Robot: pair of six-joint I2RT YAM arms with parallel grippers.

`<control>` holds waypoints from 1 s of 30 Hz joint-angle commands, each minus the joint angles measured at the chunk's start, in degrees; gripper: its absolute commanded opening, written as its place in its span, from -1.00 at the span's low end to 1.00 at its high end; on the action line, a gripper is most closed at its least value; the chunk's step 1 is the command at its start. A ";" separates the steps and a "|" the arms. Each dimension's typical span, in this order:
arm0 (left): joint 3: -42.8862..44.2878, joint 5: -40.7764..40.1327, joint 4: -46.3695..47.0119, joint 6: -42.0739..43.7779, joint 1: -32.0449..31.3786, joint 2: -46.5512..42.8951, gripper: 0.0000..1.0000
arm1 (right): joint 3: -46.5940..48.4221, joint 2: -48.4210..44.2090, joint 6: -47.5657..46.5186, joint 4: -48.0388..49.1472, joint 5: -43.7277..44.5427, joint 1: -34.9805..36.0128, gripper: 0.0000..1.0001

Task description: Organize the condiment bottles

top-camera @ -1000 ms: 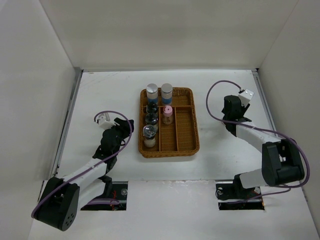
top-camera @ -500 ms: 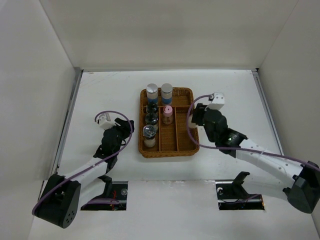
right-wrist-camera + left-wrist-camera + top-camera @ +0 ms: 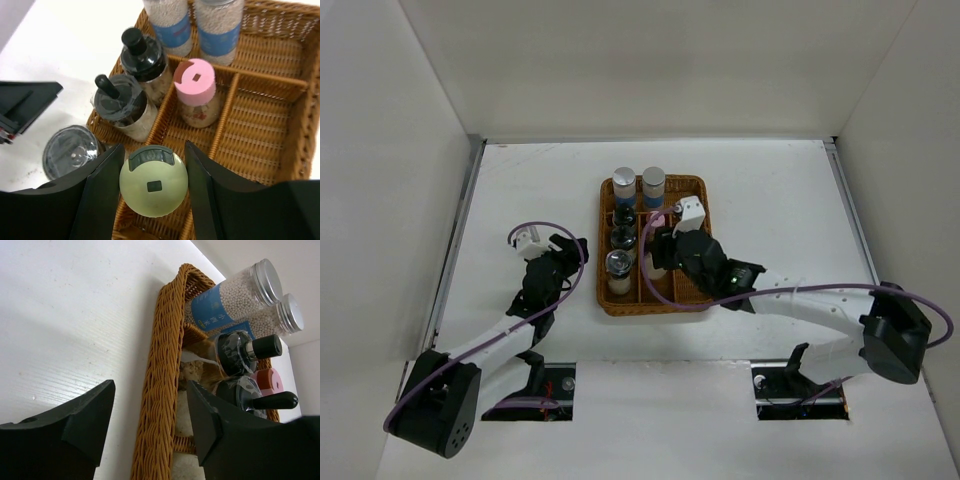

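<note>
My right gripper is shut on a yellow-capped bottle and holds it above the middle compartment of the wicker tray. The same gripper shows over the tray in the top view. A pink-capped bottle stands just beyond it. Two black-capped bottles and a clear-lidded one fill the left column. Two silver-capped bottles with blue bands stand at the back. My left gripper is open, and the tray's left rim lies beyond its jaws.
The tray's right compartments hold nothing. White walls close in the table on three sides. My left arm lies low on the table to the left of the tray. The right arm stretches across from the lower right.
My right arm swung from the table's far right side leftward to over the tray. The left gripper's jaws have widened a little; the left arm stayed put.
</note>
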 commanded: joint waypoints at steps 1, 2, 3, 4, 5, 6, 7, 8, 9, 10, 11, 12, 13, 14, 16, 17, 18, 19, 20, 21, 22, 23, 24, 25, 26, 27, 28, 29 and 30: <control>0.15 -1.00 3.08 1.15 0.52 -0.72 0.21 | 2.29 2.54 0.15 5.36 -1.64 0.22 -0.14; 0.15 -0.91 3.07 1.15 0.52 -0.63 0.26 | 2.12 3.50 -0.11 5.54 -1.47 0.22 -0.14; 0.15 -1.00 3.25 1.23 0.52 -0.55 0.32 | 1.94 4.47 -0.55 5.80 -1.12 0.22 -0.14; 0.23 -1.09 3.42 1.32 0.43 -0.37 0.36 | 1.85 5.43 -0.99 5.98 -0.77 0.22 -0.14; 0.50 -1.35 3.43 1.41 0.52 0.06 0.42 | 1.59 6.14 -0.99 6.07 -0.24 0.40 -0.13; 0.67 -1.70 3.43 1.50 0.52 0.50 0.47 | 1.41 7.02 -0.99 6.07 0.29 0.57 -0.12; 0.76 -1.88 3.43 1.50 0.52 0.86 0.51 | 1.24 7.81 -1.08 6.50 0.64 0.57 -0.12; 0.76 -1.88 3.43 1.59 0.43 1.03 0.57 | 0.98 8.51 -1.08 7.03 0.82 0.57 -0.11; 0.76 -1.88 3.43 1.67 0.35 1.04 0.61 | 0.80 9.04 -1.17 7.56 0.82 0.66 -0.08; 0.85 -1.97 3.43 1.76 0.34 1.04 0.65 | 0.54 9.31 -1.17 7.91 0.82 0.92 0.00; 0.94 -2.40 3.43 1.85 0.52 1.21 0.69 | 0.36 9.49 -0.99 8.26 0.82 1.19 0.11; 1.02 -3.10 3.43 1.94 0.52 1.47 0.71 | 0.18 9.49 -0.90 8.61 0.91 1.19 0.23; 1.03 -3.81 3.43 2.03 0.52 1.65 0.73 | 0.10 9.49 -0.99 9.05 0.91 1.28 0.33; 0.94 -4.25 3.17 2.03 0.52 1.65 0.78 | 0.01 9.31 -1.16 9.32 0.91 1.28 0.44; 0.68 -4.95 2.90 2.03 0.52 0.86 0.99 | -0.26 8.18 -1.78 9.49 0.91 1.28 0.66; 0.59 -5.56 2.81 2.03 0.52 0.43 1.00 | -0.52 7.04 -2.22 9.49 0.91 1.28 1.00; 0.67 -6.18 2.38 2.03 0.52 -0.10 1.00 | -0.96 5.46 -2.48 9.58 1.08 1.28 1.00; 1.02 -6.79 1.41 2.11 0.52 -0.89 1.00 | -1.57 3.44 -2.57 9.93 1.61 1.28 1.00; 1.37 -7.24 -0.07 2.29 0.52 -2.12 1.00 | -2.45 1.42 -2.66 10.54 2.13 1.28 1.00; 1.64 -7.67 -1.66 2.64 0.52 -3.35 1.00 | -3.32 -0.60 -3.10 11.24 2.57 1.02 1.00; 1.90 -8.46 -3.06 3.08 0.43 -4.58 1.00 | -4.38 -2.71 -3.80 11.95 3.19 0.58 1.00; 2.08 -9.34 -4.30 3.52 0.26 -5.63 1.00 | -5.43 -4.64 -4.24 12.74 4.06 -0.47 1.00; 2.52 -10.05 -5.70 3.69 0.00 -6.60 1.00 | -6.66 -6.66 -4.24 13.44 5.12 -1.61 1.00; 3.22 -10.05 -7.37 3.78 -0.09 -7.39 1.00 | -7.98 -8.34 -3.81 14.15 6.17 -2.84 1.00; 4.18 -9.79 -8.95 3.87 -0.18 -8.10 1.00 | -9.64 -9.83 -3.11 15.20 7.23 -4.68 1.00; 4.97 -9.35 -10.36 4.05 -0.36 -8.71 1.00 | -11.49 -11.33 -2.14 16.51 8.28 -6.35 1.00; 5.68 -9.18 -11.42 4.31 -0.62 -9.07 1.00 | -13.51 -12.73 -0.92 17.83 9.07 -7.93 1.00; 6.38 -9.09 -12.21 4.57 -0.88 -9.07 1.00 | -15.53 -14.05 0.14 19.06 9.78 -9.43 1.00; 7.43 -9.09 -13.26 4.92 -0.97 -8.72 1.00 | -17.55 -15.29 1.20 20.03 10.39 -10.92 1.00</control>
